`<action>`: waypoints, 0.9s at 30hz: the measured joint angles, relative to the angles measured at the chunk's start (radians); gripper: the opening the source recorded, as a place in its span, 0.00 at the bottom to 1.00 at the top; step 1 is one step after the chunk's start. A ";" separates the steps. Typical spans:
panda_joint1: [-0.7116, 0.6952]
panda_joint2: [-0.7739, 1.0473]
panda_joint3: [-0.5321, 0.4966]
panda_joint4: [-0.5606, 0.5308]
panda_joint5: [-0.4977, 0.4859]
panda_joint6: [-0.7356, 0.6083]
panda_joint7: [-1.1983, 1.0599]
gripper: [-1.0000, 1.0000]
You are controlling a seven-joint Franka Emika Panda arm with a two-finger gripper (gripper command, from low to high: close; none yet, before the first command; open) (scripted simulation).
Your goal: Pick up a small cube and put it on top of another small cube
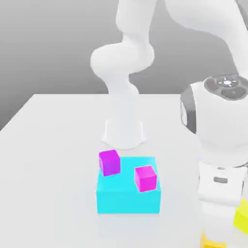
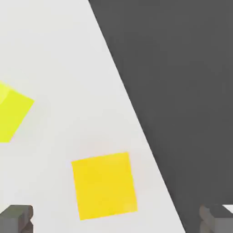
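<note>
1. At the lower right of the exterior view's frame, in front: orange cube, below the jaws, on the counter.
2. Jaws spread wide, pinching nothing. To grasp well: centre over the cube, turn slightly to match its faces, lower straight, then close evenly.
3. Just beyond, at the right edge: yellow cube, likely the stacking spot. Lift high enough to avoid knocking it; release only once seated flat.
4. Farther back, lower centre: cyan block, bearing a magenta cube and a purple cube. No container in sight.
</note>
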 joint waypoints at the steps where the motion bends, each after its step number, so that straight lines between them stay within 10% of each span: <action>1: 0.009 0.011 -0.002 -0.001 -0.017 0.009 -0.001 0.50; 8: -0.011 0.177 0.060 0.030 -0.004 0.135 -0.060 0.50; 9: -0.020 0.199 0.073 0.035 0.006 0.151 -0.069 0.00; 27: 0.014 -0.096 0.013 -0.010 -0.124 0.029 -0.228 0.00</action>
